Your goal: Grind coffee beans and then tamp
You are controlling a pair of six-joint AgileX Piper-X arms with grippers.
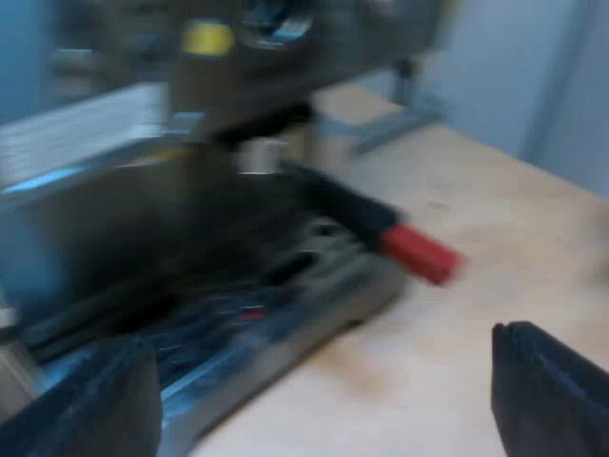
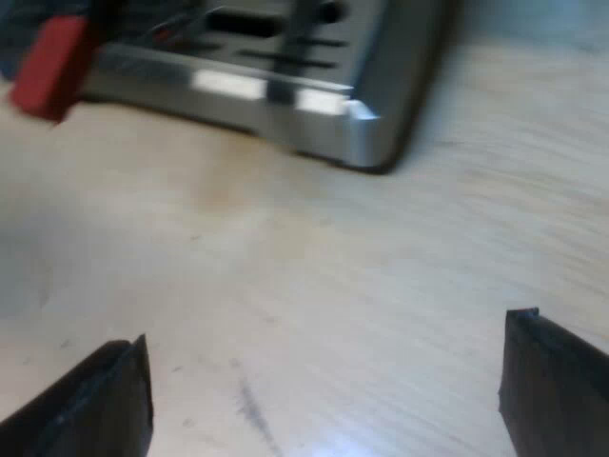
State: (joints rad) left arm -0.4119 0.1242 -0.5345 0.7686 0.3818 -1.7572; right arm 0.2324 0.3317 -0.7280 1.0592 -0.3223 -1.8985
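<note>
The espresso machine (image 1: 143, 171) stands on a pale wooden table (image 1: 495, 257). The metal holder sits locked into its front, above the drip tray (image 1: 276, 314), and its dark handle (image 1: 343, 200) juts out and ends in red (image 1: 421, 253). My left gripper (image 1: 324, 400) is open, with its fingers (image 1: 547, 390) wide apart before the drip tray and nothing between them. My right gripper (image 2: 324, 390) is open too, low over bare table a short way from the drip tray's metal corner (image 2: 357, 129). The handle's red end (image 2: 48, 67) shows beside that tray.
A yellow mark (image 1: 207, 38) and a round metal part (image 1: 271, 24) show on the machine's upper front. A pale wall (image 1: 533, 76) rises beyond the table's edge. Bare wood (image 2: 314, 267) lies between my right gripper and the tray.
</note>
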